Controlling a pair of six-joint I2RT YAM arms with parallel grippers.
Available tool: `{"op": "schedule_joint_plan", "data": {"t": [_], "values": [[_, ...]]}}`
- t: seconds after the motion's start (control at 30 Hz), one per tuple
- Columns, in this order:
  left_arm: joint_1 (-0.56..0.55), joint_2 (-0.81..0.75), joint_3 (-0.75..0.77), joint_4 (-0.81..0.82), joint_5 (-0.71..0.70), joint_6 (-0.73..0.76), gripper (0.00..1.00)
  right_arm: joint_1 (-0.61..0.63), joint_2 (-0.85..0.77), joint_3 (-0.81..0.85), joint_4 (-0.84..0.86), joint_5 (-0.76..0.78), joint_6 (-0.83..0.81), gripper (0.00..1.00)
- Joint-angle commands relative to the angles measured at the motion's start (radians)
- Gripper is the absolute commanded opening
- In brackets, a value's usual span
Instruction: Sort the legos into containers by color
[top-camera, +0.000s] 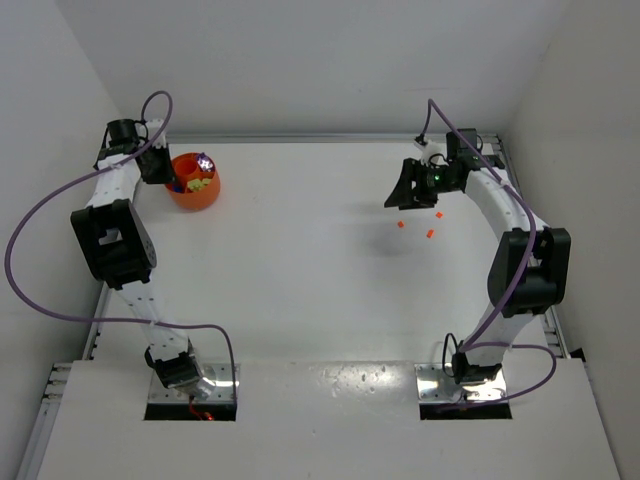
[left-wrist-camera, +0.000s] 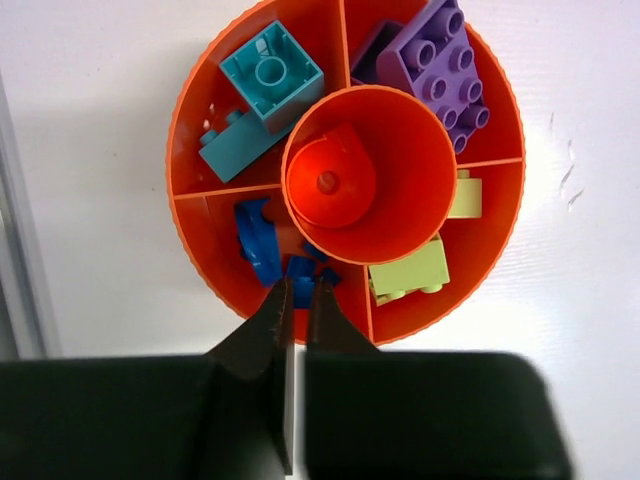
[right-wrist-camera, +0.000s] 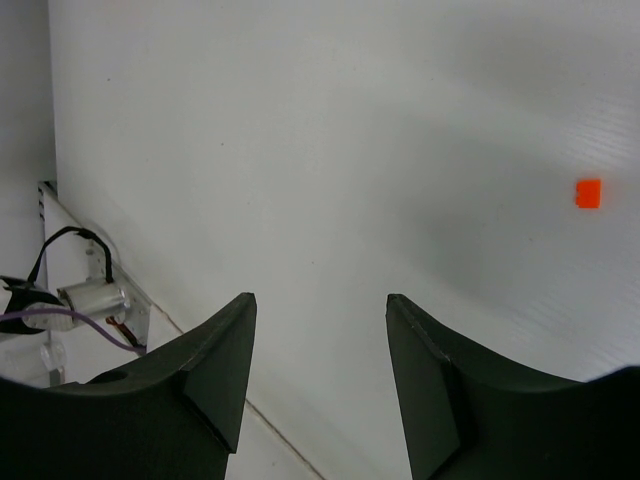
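Left gripper (left-wrist-camera: 297, 300): pressed almost together with just a thin slit left, nothing seen pinched. It's hung right over the orange bowl (left-wrist-camera: 195, 130), with the blue bricks (left-wrist-camera: 262, 240) just past the tips.
Right gripper (right-wrist-camera: 320, 300): about half open, nothing held, hung above bare table (right-wrist-camera: 350, 120).
Orange brick (right-wrist-camera: 588, 193): found ahead of the right gripper and off to its right, well apart from the fingers.
Loose orange bricks (top-camera: 430, 234): three are scattered near the right gripper in the top view.
Long axis: can't be told, the brick looks tiny and roughly square.
Nearer arm: the right one easily. The left is tied up at the bowl, well apart.
Next move (a guess): the right gripper would need to be swung right and forward, then lowered.
Surface: flat, smooth white, so a brick this small could get skidded away.
Room: lots around the brick. The rail (right-wrist-camera: 45, 200) is only seen back-left of the gripper.
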Motion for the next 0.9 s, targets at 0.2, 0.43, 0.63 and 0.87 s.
{"op": "schedule_joint_plan", "data": {"t": [0.2, 0.43, 0.63, 0.87], "values": [[-0.007, -0.008, 0.019, 0.018, 0.013, 0.003, 0.14, 0.006, -0.03, 0.0, 0.017, -0.002, -0.025, 0.56], [-0.007, -0.008, 0.006, 0.018, 0.013, -0.008, 0.5, 0.006, -0.03, -0.009, 0.017, -0.002, -0.025, 0.56], [-0.007, -0.034, -0.003, 0.03, -0.005, 0.001, 0.48, 0.006, -0.03, -0.009, 0.017, -0.011, -0.025, 0.56], [-0.007, -0.054, -0.035, 0.036, -0.036, -0.052, 0.31, 0.006, -0.03, -0.009, 0.017, -0.02, -0.025, 0.56]]}}
